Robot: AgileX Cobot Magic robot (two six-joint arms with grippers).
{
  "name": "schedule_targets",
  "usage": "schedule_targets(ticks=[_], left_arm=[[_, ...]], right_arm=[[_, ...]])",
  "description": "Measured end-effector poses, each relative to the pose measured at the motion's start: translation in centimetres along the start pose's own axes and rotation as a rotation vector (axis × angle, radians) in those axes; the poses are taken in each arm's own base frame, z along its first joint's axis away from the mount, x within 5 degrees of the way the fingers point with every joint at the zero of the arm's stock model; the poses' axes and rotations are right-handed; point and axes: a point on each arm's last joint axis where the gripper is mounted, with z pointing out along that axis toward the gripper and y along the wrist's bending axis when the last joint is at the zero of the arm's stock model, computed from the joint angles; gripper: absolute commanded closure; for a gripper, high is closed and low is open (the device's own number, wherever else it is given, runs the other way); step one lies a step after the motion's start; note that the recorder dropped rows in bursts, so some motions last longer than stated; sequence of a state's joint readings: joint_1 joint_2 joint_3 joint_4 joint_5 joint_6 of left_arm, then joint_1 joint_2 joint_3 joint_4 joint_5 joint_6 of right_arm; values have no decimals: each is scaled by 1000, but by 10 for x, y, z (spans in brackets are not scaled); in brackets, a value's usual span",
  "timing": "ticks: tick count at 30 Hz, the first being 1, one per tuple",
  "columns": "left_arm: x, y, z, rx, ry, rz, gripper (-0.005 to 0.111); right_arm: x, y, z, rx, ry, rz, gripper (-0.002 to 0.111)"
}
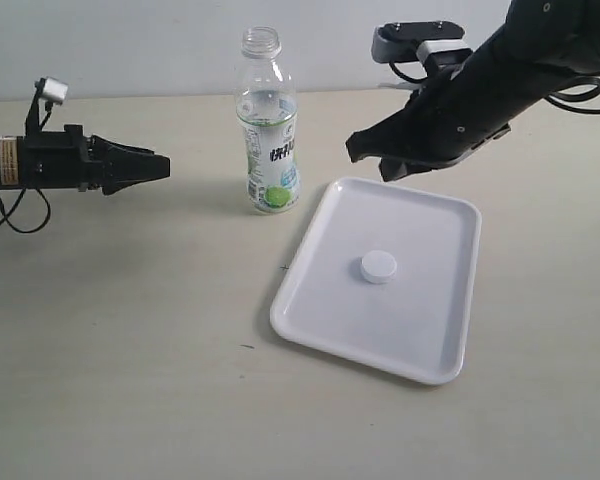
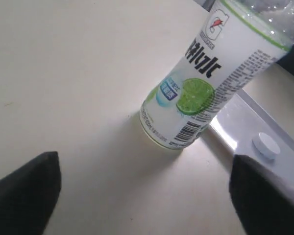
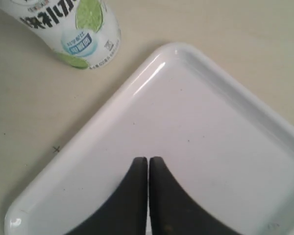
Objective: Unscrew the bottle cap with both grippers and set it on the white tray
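The clear bottle stands upright on the table with its threaded neck bare, just left of the white tray. The small white bottle cap lies flat near the middle of the tray. My left gripper hovers left of the bottle, pointing at it with a clear gap between; in the left wrist view it is open, jaws wide apart, facing the bottle, with the cap beyond. My right gripper hangs above the tray's far left corner, shut on nothing over the tray.
The beige table runs to a pale wall at the back. A loose cable trails from the left arm. The bottle's base stands close to the tray's rim.
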State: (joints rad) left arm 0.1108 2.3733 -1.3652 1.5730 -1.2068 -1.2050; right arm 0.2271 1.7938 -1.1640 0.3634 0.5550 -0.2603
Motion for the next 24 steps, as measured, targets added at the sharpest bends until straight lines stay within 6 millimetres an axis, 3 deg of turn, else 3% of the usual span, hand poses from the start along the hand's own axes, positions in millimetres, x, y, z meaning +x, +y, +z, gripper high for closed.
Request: schedule_targets(ticks=[1, 2, 8, 12, 16, 24], left_arm=[[0, 0, 0, 1, 3, -22, 94], [0, 0, 0, 0, 0, -42, 104], [-13, 3, -3, -37, -118, -178, 103], [-47, -3, -36, -80, -201, -247, 103], [-64, -18, -64, -109, -232, -262, 103], [-71, -51, -71, -75, -144, -426, 103]], right_arm=[[-4, 1, -3, -1, -15, -3, 107], [-7, 1, -4, -1, -24, -5, 107], [-9, -7, -8, 93, -17, -49, 107], [-3, -20, -15, 255, 55, -59, 107], [3, -29, -34, 380, 18, -79, 107], [43, -30, -89, 471, -323, -14, 107]])
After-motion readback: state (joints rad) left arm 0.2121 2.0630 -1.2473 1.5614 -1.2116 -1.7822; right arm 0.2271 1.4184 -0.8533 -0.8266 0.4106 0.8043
